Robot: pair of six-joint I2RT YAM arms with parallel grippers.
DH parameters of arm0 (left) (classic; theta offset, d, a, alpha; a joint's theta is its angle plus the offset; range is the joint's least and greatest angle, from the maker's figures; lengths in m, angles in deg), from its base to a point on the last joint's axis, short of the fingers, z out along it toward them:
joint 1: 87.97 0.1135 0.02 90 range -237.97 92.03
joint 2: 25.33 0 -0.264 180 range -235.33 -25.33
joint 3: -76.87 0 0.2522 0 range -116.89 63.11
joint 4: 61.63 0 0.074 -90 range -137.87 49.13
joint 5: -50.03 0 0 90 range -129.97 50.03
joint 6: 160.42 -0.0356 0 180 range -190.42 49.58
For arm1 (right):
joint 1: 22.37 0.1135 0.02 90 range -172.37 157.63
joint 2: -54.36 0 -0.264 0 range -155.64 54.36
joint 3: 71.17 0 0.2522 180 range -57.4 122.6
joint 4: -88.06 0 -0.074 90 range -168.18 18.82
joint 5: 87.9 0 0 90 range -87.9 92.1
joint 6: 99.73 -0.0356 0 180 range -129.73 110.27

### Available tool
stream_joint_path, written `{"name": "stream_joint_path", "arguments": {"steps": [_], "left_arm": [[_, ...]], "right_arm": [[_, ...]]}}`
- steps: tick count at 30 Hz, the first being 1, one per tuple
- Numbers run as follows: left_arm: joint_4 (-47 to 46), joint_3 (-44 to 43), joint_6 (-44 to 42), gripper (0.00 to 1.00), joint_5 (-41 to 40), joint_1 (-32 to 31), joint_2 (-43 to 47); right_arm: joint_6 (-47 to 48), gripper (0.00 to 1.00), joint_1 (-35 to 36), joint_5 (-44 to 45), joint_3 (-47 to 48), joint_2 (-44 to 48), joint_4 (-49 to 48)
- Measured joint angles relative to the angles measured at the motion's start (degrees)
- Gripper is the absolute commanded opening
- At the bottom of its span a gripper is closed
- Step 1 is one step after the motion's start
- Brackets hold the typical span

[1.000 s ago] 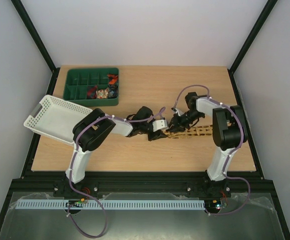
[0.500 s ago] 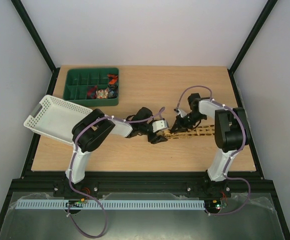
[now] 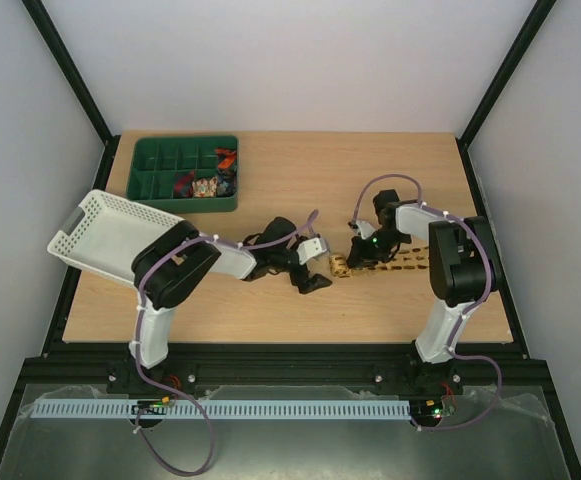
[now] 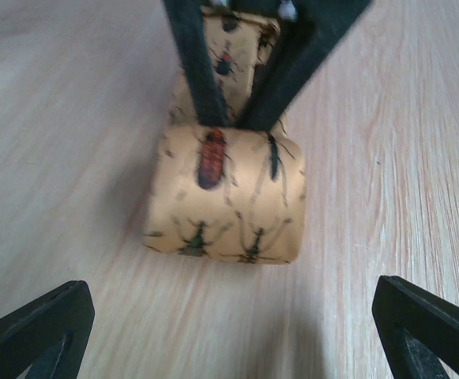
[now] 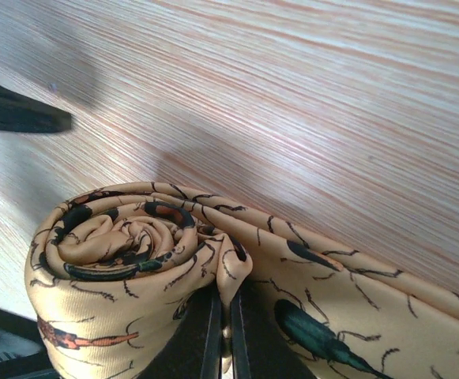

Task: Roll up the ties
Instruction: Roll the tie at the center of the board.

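A tan-gold tie printed with beetles lies on the wooden table, its left end wound into a coil point(image 3: 340, 266) point(image 4: 225, 197) point(image 5: 126, 253). The unrolled strip point(image 3: 405, 260) trails off to the right. My right gripper point(image 3: 357, 250) point(image 5: 226, 316) is shut on a fold of the tie at the coil's edge. In the left wrist view its dark fingers point(image 4: 193, 71) stand over the coil. My left gripper point(image 3: 318, 268) point(image 4: 229, 332) stands wide open just left of the coil, touching nothing.
At the back left stands a green compartment tray point(image 3: 160, 165) holding several small rolled items point(image 3: 208, 183). A white slatted basket point(image 3: 110, 238) sits tilted at the table's left edge beside the left arm.
My left gripper has opened, let go of the coil and drawn back to the left. My right gripper has stayed pinched on the tie by the coil.
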State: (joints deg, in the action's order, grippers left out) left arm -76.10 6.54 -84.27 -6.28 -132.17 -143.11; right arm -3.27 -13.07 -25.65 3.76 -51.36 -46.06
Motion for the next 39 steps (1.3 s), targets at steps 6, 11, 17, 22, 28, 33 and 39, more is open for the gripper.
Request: {"name": "stream_joint_path", "arguments": {"steps": [6,11,17,22,28,33,39], "left_arm": [[-1.0,6.0,6.8,1.00,-3.7,3.3,10.7],[-0.3,4.9,8.5,1.00,-0.6,6.7,13.6],[-0.7,6.3,6.8,0.99,0.6,7.5,12.9],[-3.1,7.2,3.1,0.99,1.5,4.9,10.2],[-6.5,7.0,-0.7,0.95,2.5,2.7,4.3],[-9.2,6.6,-2.6,0.84,2.5,2.0,0.6],[-12.0,6.6,-4.2,0.74,2.5,1.8,-0.7]], "right_arm": [[-1.0,0.01,1.3,-1.6,-0.1,-0.5,-1.5],[-2.8,0.01,2.6,-3.2,-0.2,-1.0,-3.1],[-5.7,0.01,3.6,-7.1,-1.0,-2.0,-6.2],[-7.8,0.01,3.7,-10.8,-1.6,-3.0,-8.1],[-8.9,0.01,4.0,-12.7,-1.8,-3.6,-9.2],[-9.5,0.01,4.5,-14.1,-2.3,-3.9,-10.0],[-9.8,0.01,5.3,-16.2,-2.3,-4.8,-10.4]]}}
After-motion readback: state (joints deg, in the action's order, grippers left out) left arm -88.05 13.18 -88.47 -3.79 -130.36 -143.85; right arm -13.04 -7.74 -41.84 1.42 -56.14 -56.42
